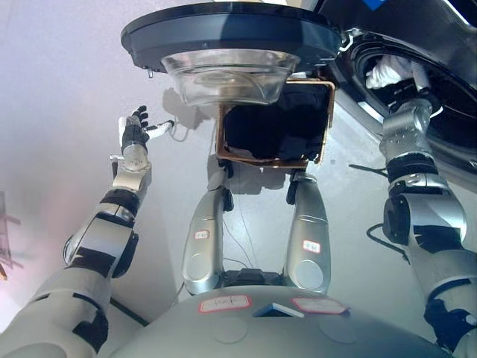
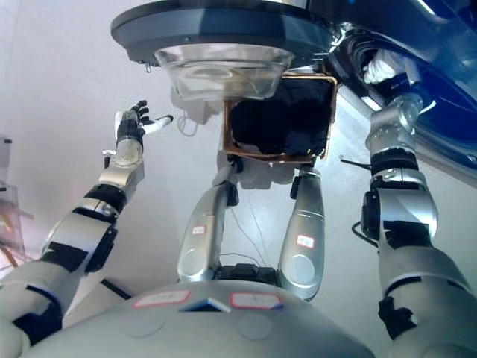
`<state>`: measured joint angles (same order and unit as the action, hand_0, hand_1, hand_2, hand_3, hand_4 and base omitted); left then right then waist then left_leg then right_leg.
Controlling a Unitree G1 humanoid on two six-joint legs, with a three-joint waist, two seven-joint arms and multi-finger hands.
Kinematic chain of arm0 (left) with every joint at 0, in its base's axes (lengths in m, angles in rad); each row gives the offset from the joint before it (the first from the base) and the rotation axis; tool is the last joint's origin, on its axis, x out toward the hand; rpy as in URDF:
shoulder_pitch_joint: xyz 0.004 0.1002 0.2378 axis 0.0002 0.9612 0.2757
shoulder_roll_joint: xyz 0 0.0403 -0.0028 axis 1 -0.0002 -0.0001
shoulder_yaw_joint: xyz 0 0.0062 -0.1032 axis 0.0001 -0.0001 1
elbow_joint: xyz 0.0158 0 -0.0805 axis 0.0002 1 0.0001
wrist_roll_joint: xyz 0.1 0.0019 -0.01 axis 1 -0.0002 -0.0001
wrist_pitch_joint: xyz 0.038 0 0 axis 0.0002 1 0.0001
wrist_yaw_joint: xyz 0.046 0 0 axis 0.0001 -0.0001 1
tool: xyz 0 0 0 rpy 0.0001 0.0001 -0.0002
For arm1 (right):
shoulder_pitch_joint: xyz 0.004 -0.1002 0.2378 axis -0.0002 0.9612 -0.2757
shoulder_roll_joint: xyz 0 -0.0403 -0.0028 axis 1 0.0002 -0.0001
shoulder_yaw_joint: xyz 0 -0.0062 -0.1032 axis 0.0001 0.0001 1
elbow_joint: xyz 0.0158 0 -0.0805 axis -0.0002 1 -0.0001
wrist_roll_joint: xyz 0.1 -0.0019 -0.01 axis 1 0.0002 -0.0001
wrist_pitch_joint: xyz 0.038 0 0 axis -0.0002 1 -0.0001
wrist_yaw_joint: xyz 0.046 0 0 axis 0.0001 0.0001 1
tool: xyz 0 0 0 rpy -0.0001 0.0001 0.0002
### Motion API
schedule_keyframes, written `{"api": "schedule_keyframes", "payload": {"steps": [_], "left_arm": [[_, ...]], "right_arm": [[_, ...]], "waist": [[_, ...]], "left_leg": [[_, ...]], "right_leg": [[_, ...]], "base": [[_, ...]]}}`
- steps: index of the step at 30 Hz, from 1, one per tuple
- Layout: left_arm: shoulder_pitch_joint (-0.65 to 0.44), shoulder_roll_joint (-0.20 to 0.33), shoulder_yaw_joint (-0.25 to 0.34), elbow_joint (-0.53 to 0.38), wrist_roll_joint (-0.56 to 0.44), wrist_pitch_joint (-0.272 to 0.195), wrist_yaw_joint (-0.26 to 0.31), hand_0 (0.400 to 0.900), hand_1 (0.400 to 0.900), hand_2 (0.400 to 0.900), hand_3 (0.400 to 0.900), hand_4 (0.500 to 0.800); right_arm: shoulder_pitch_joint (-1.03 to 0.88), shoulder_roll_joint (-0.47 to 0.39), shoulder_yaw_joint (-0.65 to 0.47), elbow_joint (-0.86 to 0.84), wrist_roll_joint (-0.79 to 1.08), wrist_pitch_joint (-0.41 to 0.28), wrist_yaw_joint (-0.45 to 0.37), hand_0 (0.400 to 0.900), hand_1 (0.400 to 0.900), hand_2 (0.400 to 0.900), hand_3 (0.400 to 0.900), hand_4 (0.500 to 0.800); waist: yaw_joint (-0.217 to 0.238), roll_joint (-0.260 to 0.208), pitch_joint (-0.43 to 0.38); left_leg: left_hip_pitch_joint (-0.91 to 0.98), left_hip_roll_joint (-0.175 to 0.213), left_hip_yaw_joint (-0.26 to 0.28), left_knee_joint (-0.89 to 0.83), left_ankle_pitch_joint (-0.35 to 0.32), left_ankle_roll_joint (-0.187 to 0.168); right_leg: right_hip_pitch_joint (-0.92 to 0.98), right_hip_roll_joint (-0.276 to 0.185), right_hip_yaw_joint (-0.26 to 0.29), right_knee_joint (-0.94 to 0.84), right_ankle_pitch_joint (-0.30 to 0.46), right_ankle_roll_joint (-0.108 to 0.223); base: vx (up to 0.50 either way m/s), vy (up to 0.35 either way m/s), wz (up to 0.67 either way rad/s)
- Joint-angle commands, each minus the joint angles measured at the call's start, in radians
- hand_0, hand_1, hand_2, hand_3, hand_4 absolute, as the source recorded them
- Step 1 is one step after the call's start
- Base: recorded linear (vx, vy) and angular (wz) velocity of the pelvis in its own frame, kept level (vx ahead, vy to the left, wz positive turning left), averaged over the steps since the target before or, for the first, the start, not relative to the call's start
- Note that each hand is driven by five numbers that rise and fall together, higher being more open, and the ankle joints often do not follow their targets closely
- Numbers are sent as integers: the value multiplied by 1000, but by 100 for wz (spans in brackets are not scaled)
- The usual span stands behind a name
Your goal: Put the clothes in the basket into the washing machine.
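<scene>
A brown-rimmed basket (image 1: 220, 145) stands on the floor below the machine's door, holding dark clothes (image 1: 272, 128). The washing machine's round door (image 1: 223, 33) hangs open at the top, its glass bowl facing down. The dark drum mouth (image 1: 436, 63) is at the top right. My right hand (image 1: 401, 88) reaches into that mouth. A white shape (image 1: 387, 71) sits at its end, either cloth or finger covers. My left hand (image 1: 134, 133) is raised at the left, away from the basket, open with fingers spread and nothing in it.
Pale floor surrounds the basket. The open door overhangs the basket's far edge. The machine's dark front (image 1: 447, 142) runs down the right side, close to my right arm.
</scene>
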<state>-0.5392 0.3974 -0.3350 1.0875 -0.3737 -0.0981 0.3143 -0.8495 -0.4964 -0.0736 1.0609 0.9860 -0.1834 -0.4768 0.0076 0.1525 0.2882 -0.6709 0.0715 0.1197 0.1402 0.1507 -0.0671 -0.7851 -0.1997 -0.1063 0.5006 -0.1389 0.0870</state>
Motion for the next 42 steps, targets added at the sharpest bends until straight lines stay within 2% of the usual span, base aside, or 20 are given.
{"api": "schedule_keyframes", "payload": {"steps": [1, 6, 11, 13, 18, 27, 37, 42], "left_arm": [[105, 13, 45, 45, -22, -32, 15, 900, 900, 900, 900, 800], [153, 2, 40, 7, -22, -41, 6, 900, 900, 900, 900, 800], [172, -8, 29, -22, -19, -48, 5, 900, 900, 900, 900, 800], [184, -4, 22, -40, -17, -52, 3, 900, 900, 900, 900, 800], [204, -3, 31, -39, -12, -50, -6, 900, 900, 900, 900, 800], [194, -7, 32, -30, -13, -44, -6, 900, 900, 900, 900, 800], [166, -22, 40, 12, -10, -32, -6, 900, 900, 900, 900, 800], [95, -26, 52, 55, -9, -18, 4, 900, 900, 900, 900, 800]], "right_arm": [[-98, -152, 30, 5, 4, -98, 13, 400, 400, 400, 400, 500], [-204, -243, 96, 47, -33, -75, 24, 400, 400, 400, 400, 500], [-253, -286, 127, 40, -75, -77, 9, 400, 400, 400, 400, 500], [-284, -317, 164, 65, -98, -61, 17, 900, 900, 900, 900, 800], [-300, -329, 190, 106, -99, -44, 47, 900, 900, 900, 900, 800], [-268, -274, 196, 122, -95, -38, 70, 900, 900, 900, 900, 800], [-154, -165, 215, 115, -120, -11, 117, 900, 900, 900, 900, 800], [-55, -93, 230, 96, -163, 20, 143, 900, 900, 900, 900, 800]], "waist": [[24, 42, -107], [51, 40, -106], [61, 43, -104], [69, 40, -104], [73, 38, -106], [65, 31, -99], [44, 22, -90], [19, 1, -86]], "left_leg": [[-34, -4, -47, 3, -21, -49], [-34, -1, -61, -7, -9, -56], [-35, -1, -68, -16, -2, -60], [-35, -1, -73, -16, -2, -60], [-31, -2, -76, -18, -6, -57], [-38, -5, -75, -4, -20, -49], [-68, -7, -64, 37, -45, -37], [-84, 0, -65, 71, -62, -31]], "right_leg": [[22, 30, -24, -177, 86, -3], [19, 29, -35, -165, 75, -6], [13, 31, -41, -160, 67, -8], [14, 29, -42, -155, 63, -10], [14, 29, -40, -150, 59, -12], [6, 32, -33, -145, 60, -13], [-23, 33, -14, -126, 63, -17], [-24, 35, -17, -119, 67, -22]], "base": [[51, -56, 17], [25, -49, 11], [17, -32, 8], [28, -31, 7], [0, 0, 0], [-1, 8, -6], [-7, 22, -9], [-31, -7, -3]]}}
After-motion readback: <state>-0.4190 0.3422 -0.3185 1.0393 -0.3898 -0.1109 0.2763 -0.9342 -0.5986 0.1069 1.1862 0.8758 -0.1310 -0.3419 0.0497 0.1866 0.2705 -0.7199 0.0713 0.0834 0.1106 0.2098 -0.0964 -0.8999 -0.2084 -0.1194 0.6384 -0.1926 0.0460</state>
